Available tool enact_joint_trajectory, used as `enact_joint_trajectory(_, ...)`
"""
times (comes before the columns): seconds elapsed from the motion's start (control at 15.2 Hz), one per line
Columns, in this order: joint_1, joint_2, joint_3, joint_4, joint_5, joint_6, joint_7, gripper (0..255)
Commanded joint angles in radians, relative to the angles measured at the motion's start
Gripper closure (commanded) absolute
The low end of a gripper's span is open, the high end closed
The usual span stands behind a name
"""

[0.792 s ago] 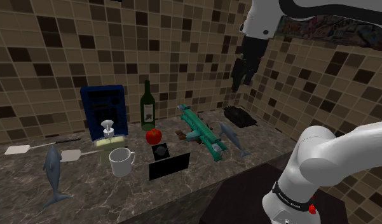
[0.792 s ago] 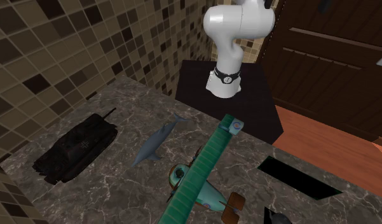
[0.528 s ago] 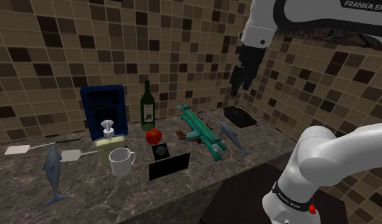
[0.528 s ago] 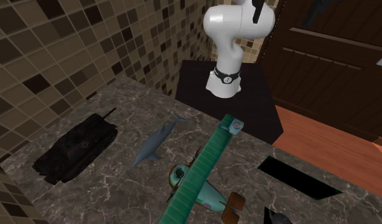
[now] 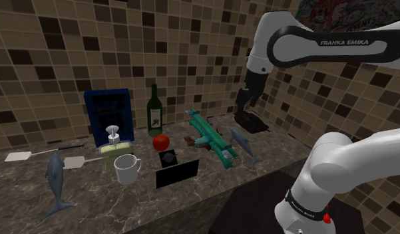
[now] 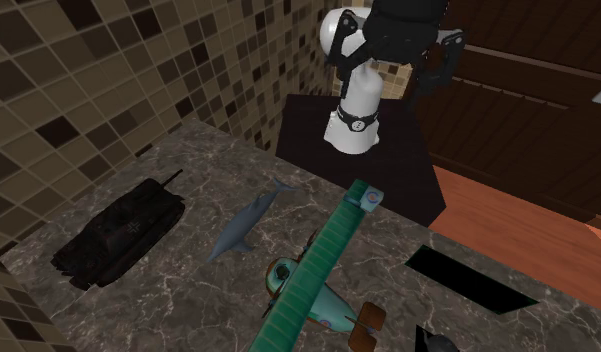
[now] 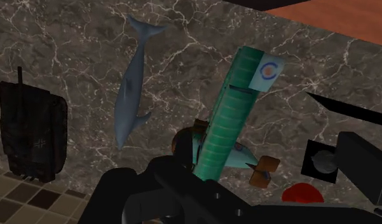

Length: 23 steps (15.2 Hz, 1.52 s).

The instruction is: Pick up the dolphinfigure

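Nothing is grasped yet: the hand (image 5: pixel 244 104) hangs above the desk (image 5: pixel 92 199), spread wide and empty. The grey-blue dolphin figure (image 7: pixel 131 86) lies between the black toy tank (image 7: pixel 32 130) and the green biplane (image 7: pixel 229 121); descending, closing and lifting remain.

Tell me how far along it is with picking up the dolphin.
Done: nothing yet. The dolphin lies flat on the counter, between the tank and the plane. In hand: the hand hovers above that end of the counter, open and empty. Left: line up over the dolphin, lower, close on it and lift.
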Motion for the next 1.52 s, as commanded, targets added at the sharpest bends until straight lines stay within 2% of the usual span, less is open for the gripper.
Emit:
enact_joint_trajectory(0.0,-0.019,0.008,-0.019,-0.05,-0.022,0.065,-0.006,0)
enact_joint_trajectory(0.66,-0.133,0.191,-0.127,-0.204,-0.146,0.427,-0.033,0)
enact_joint_trajectory(1.06,-0.206,0.388,-0.194,-0.227,-0.221,0.667,-0.038,0)
enact_joint_trajectory(1.45,-0.268,0.633,-0.257,-0.193,-0.278,0.9,-0.038,0)
